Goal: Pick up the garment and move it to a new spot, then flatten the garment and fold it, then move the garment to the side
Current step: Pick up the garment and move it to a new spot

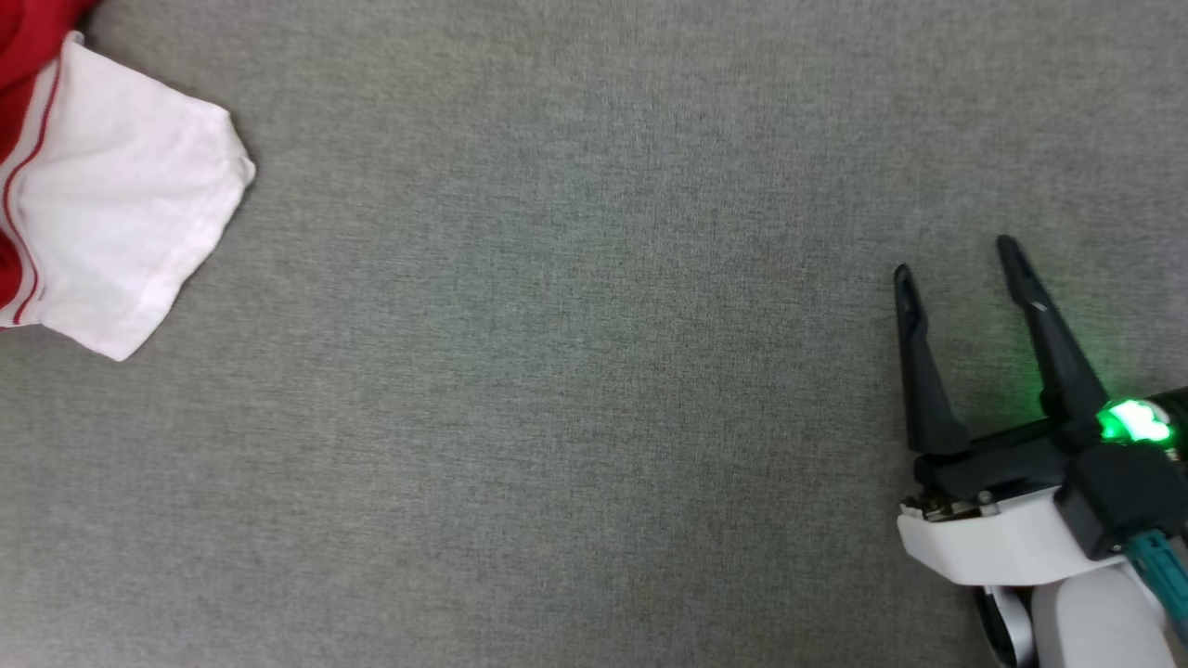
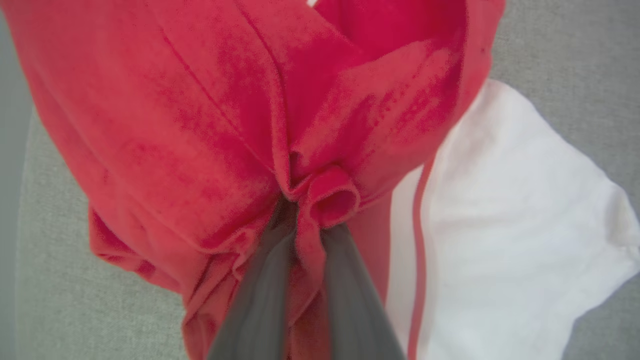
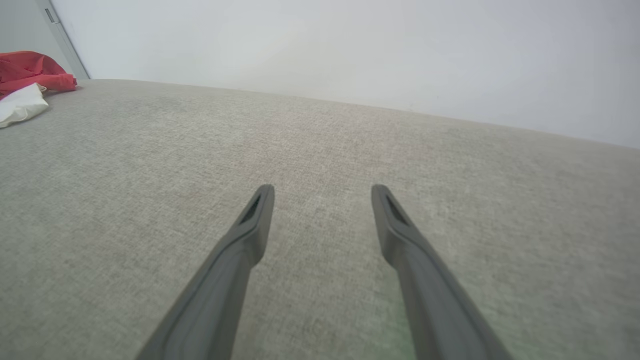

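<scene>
The garment [image 1: 111,213], a red jersey with a white sleeve and red stripe trim, lies crumpled at the head view's far left edge. In the left wrist view my left gripper [image 2: 305,215] is shut on a bunched fold of the garment's red cloth [image 2: 200,125], with the white sleeve [image 2: 510,210] spread to the right of the fingers. My right gripper [image 1: 956,260] stands open and holds nothing at the lower right of the head view, far from the garment. In the right wrist view the gripper [image 3: 322,192] hovers over bare cloth, and the garment [image 3: 25,85] shows small at the far left.
A grey woven surface [image 1: 575,371] stretches between the garment and the right gripper. A pale wall [image 3: 350,55] rises behind the surface's far edge.
</scene>
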{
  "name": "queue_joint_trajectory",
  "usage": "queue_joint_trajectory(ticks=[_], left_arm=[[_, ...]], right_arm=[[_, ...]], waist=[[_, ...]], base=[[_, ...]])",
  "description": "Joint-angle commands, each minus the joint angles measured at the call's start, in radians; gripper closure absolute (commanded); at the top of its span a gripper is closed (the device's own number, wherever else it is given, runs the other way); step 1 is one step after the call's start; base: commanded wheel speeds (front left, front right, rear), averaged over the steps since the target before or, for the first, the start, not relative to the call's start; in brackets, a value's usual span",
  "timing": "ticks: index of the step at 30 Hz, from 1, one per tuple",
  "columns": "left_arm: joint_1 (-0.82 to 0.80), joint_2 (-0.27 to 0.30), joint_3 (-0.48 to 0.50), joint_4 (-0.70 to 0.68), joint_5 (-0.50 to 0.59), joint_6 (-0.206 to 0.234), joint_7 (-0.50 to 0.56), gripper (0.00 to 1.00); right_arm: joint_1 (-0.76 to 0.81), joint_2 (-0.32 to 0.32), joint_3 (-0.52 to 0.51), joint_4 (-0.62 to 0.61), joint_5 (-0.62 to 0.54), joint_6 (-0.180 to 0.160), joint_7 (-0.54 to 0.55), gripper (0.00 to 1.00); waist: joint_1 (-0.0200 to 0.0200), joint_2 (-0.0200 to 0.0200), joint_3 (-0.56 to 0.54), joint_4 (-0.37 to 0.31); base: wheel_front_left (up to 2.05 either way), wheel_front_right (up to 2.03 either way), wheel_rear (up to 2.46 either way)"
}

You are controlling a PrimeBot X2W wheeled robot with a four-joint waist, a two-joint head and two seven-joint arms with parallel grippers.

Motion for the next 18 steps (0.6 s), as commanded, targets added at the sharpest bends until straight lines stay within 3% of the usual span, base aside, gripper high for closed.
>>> queue_joint_trajectory(ticks=[1, 8, 12, 18], left_arm=[[-0.011, -0.004, -0.009, 0.001, 0.009, 0.001, -0.027, 1.00], [-0.037, 0.012, -0.027, -0.057, -0.003, 0.001, -0.187, 1.00], [-0.052, 0.050, -0.065, -0.130, 0.013, 0.001, -0.244, 1.00], [-0.072, 0.042, -0.131, -0.247, 0.034, 0.001, -0.315, 1.00]], right_arm=[[0.004, 0.000, 0.006, 0.024, -0.004, 0.000, 0.000, 0.00], [0.014, 0.000, 0.017, 0.085, 0.023, 0.000, -0.001, 0.00], [0.029, 0.000, 0.027, 0.108, 0.041, 0.000, -0.001, 0.00], [0.051, 0.000, 0.028, 0.137, 0.081, 0.000, -0.002, 0.00]], waist=[[-0.0001, -0.0001, -0.030, 0.006], [-0.0001, -0.0001, -0.181, 0.008], [-0.0001, -0.0001, -0.276, 0.000], [-0.0001, -0.0001, -0.402, -0.018]], base=[[0.00, 0.00, 0.00], [0.00, 0.00, 0.00], [0.00, 0.00, 0.00], [0.00, 0.00, 0.00]])
